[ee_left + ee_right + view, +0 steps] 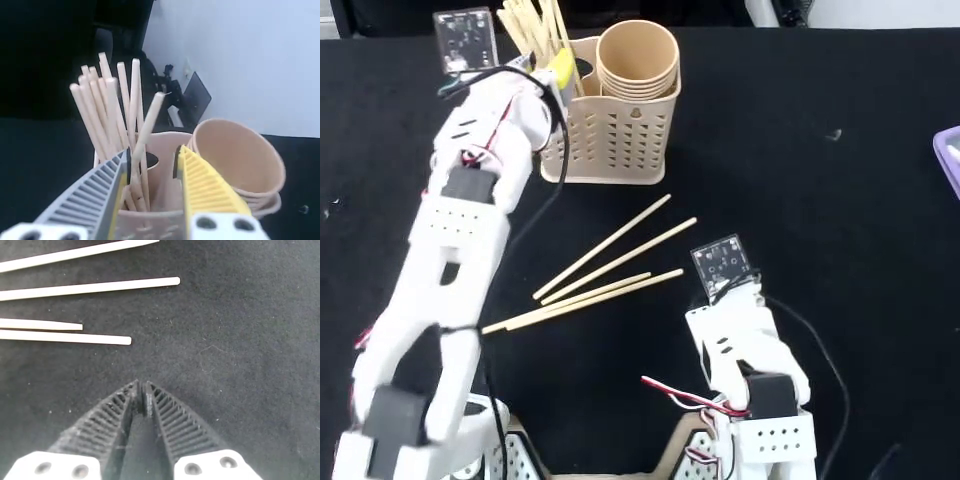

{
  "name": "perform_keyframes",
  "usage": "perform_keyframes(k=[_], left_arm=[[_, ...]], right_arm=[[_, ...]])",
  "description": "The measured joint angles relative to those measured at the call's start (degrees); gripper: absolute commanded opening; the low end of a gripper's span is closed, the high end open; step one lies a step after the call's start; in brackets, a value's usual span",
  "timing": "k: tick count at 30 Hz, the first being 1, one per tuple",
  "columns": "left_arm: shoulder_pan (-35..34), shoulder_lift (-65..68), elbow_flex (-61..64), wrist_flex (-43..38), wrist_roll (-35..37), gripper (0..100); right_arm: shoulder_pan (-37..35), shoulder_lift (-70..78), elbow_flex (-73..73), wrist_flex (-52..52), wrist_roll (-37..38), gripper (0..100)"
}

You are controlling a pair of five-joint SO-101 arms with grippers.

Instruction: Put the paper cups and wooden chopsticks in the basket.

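Left gripper (151,160) jaws apart right over the basket (612,140), which holds the stacked paper cups (638,58) and a bundle of chopsticks (107,110). Right gripper (142,390) jaws together, empty, low over the desk (820,220) near four loose chopsticks (605,268)

2 white arms (440,270), black motors (770,395), red cables (680,395).

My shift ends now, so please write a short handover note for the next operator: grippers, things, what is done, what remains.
Left gripper: open, at the chopstick compartment of the basket.
Right gripper: shut, empty, over the table near the four loose chopsticks.
Done: paper cups stacked in the basket, a bundle of chopsticks standing beside them.
Left: the four loose chopsticks lie on the table and must go into the basket.
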Motion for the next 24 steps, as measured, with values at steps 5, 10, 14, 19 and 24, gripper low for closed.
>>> perform_keyframes(k=[5,10,14,19,24], left_arm=[[0.00,-8.18,0.00,14.15,0.00,17],[0.00,-15.65,0.00,27.43,-5.63,17],[0.00,-20.13,0.00,37.45,-14.24,17],[-0.09,-22.15,6.77,47.65,-26.55,17],[-0.18,-19.34,20.92,48.62,-37.10,18]], right_arm=[[0.00,0.00,0.00,0.00,0.00,1.2],[0.00,0.00,0.00,0.00,0.00,1.2],[0.00,0.00,0.00,0.00,0.00,1.2],[0.00,0.00,0.00,0.00,0.00,1.2],[0.00,0.00,0.00,0.00,0.00,1.2]])
